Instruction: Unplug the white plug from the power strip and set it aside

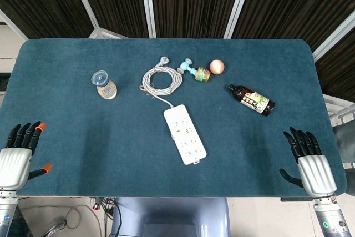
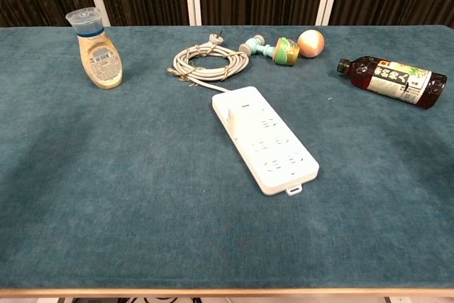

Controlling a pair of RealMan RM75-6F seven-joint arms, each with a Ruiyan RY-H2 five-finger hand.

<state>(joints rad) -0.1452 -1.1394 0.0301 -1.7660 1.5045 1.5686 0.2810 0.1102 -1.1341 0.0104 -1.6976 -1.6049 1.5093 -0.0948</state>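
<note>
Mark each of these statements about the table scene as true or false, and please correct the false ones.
1. The white rectangular power strip lies flat near the middle of the teal felt-covered table. True.
2. The left hand grips the power strip. False: it rests at the table's near edge, far from the strip, holding nothing.
3. The dark brown glass bottle with the colourful label stands upright. False: it lies on its side.
4. The grey coiled cable lies beyond the power strip. True.
5. The right hand holds the round orange ball. False: the ball sits on the table near the far side, and the hand is empty.
</note>
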